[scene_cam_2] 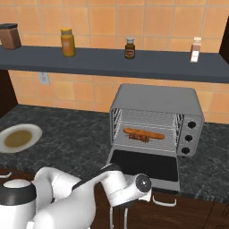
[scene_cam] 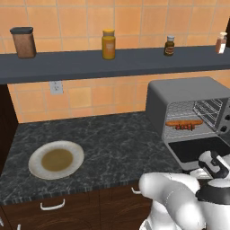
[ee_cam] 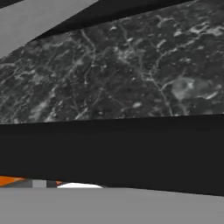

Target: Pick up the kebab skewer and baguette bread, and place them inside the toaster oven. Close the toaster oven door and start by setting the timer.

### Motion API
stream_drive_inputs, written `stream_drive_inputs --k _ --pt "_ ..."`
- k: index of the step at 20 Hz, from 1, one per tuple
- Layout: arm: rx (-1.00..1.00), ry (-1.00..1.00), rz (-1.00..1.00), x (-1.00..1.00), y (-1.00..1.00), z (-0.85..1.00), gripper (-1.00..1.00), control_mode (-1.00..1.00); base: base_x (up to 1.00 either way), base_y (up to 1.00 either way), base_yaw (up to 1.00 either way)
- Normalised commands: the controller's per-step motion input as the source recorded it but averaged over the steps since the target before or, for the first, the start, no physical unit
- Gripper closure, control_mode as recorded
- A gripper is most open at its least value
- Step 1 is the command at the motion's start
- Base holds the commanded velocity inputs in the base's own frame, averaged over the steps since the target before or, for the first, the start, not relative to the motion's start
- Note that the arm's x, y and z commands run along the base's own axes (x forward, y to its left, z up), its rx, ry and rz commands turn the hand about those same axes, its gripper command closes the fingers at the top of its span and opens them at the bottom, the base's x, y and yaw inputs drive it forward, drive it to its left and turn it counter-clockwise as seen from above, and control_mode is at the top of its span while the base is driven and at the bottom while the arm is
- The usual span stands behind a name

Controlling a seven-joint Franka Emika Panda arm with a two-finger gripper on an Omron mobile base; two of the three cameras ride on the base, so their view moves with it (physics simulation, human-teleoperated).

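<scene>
The grey toaster oven [scene_cam: 179, 92] [scene_cam_2: 156, 96] stands open on the counter, its door [scene_cam: 202, 149] [scene_cam_2: 143, 163] folded down flat with the dark glass facing up. On the wire rack inside lies the orange-brown baguette bread [scene_cam: 184, 122] [scene_cam_2: 143, 133]. The kebab skewer [scene_cam: 184, 127] [scene_cam_2: 139, 138] with its dark-red chunks rests just in front of it. My gripper [scene_cam: 211, 161] hangs low at the door's front edge, its fingers hidden behind the wrist. The hand view looks closely at dark marble [ee_cam: 131, 65] above a broad black band [ee_cam: 109, 153].
A round plate [scene_cam: 56, 159] [scene_cam_2: 19, 137] lies on the counter to the left. The oven's knobs [scene_cam_2: 191, 132] sit on its right panel. A shelf [scene_cam: 112, 63] above carries jars and bottles. Drawer handles [scene_cam: 53, 205] run below the counter edge.
</scene>
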Motion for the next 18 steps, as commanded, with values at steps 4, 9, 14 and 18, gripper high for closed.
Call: stream_drive_inputs --k 4,9,14,18 --pt "0.00 0.00 -0.11 0.78 0.11 0.46 -1.00 -1.00 0.00 0.00 0.00" --pt "0.00 -0.13 -0.10 0.92 0.42 0.17 -1.00 -1.00 0.00 0.00 0.00" --pt "-0.01 -0.24 -0.11 0.93 0.56 0.17 -1.00 -1.00 0.00 0.00 0.00" --pt "-0.04 -0.26 -0.15 1.00 0.60 0.23 -1.00 -1.00 0.00 0.00 0.00"
